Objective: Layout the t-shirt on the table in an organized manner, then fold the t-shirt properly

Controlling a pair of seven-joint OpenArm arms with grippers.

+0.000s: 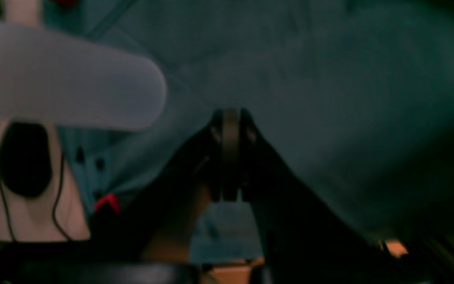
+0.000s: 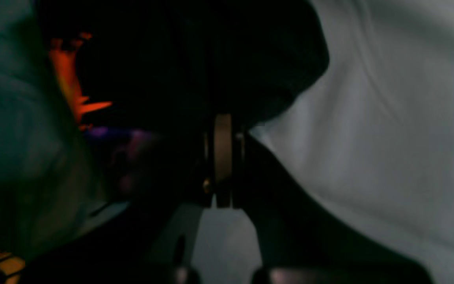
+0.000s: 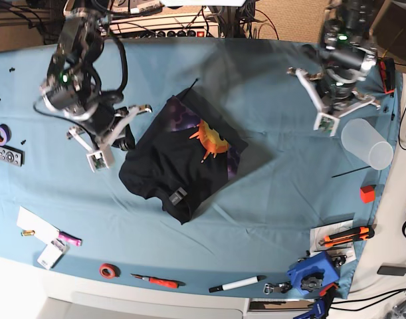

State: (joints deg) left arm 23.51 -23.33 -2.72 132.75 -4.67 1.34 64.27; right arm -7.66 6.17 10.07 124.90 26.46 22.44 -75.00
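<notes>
The t-shirt (image 3: 183, 159) lay bunched and skewed near the middle of the table (image 3: 269, 206), its sunburst print partly up and a small grey tag at its near edge, so I judged I was at the laying-out step, with no folding begun. My right gripper (image 3: 126, 141) hung above the table by the shirt's edge with its jaws shut and empty, while my left gripper (image 3: 337, 100) hung well apart over bare table, jaws closed on nothing. Next, I reckoned, both arms would draw back empty to the far side of the table, leaving the shirt as it lay.
</notes>
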